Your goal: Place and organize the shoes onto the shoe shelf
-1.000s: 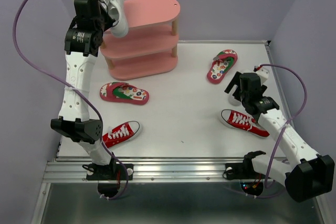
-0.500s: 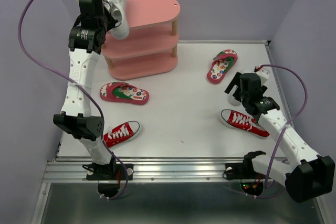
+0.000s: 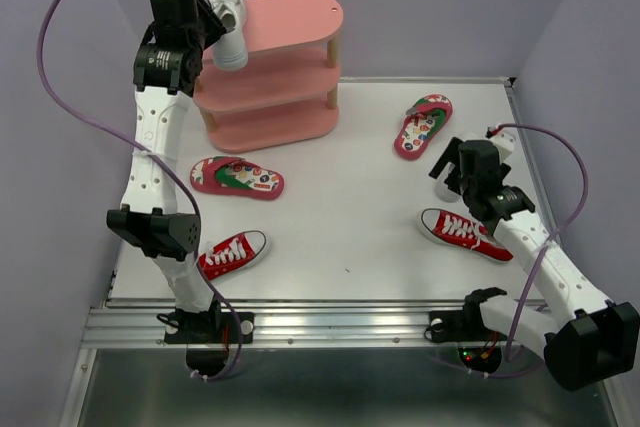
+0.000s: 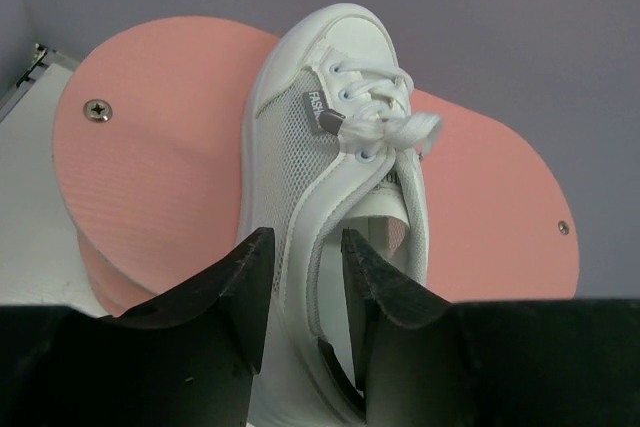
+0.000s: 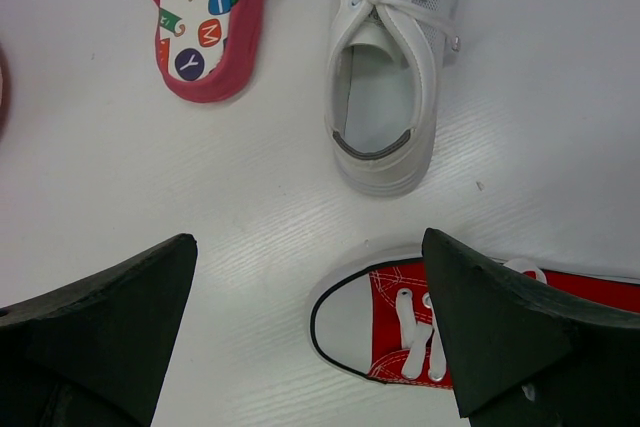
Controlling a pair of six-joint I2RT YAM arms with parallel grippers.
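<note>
firstly, overhead: white sneaker (image 3: 230, 39), lace-up, at the left end of the pink shoe shelf's (image 3: 295, 17) top board, at my left gripper (image 3: 215, 22). my right gripper (image 3: 445, 165) hangs low over the white table (image 3: 340, 227).

left wrist: the sneaker's long axis runs away from me, toe towards the far wall. mesh side, smooth toe cap, grey tab. my jaws stand partly apart astride its side wall near the heel; gripping or not, i cannot tell. board oval, finely ribbed.

right wrist: jaws wide, empty, above a second white sneaker (image 5: 385, 87), a red canvas sneaker (image 5: 400, 332) and a patterned flip-flop (image 5: 205, 17).
</note>
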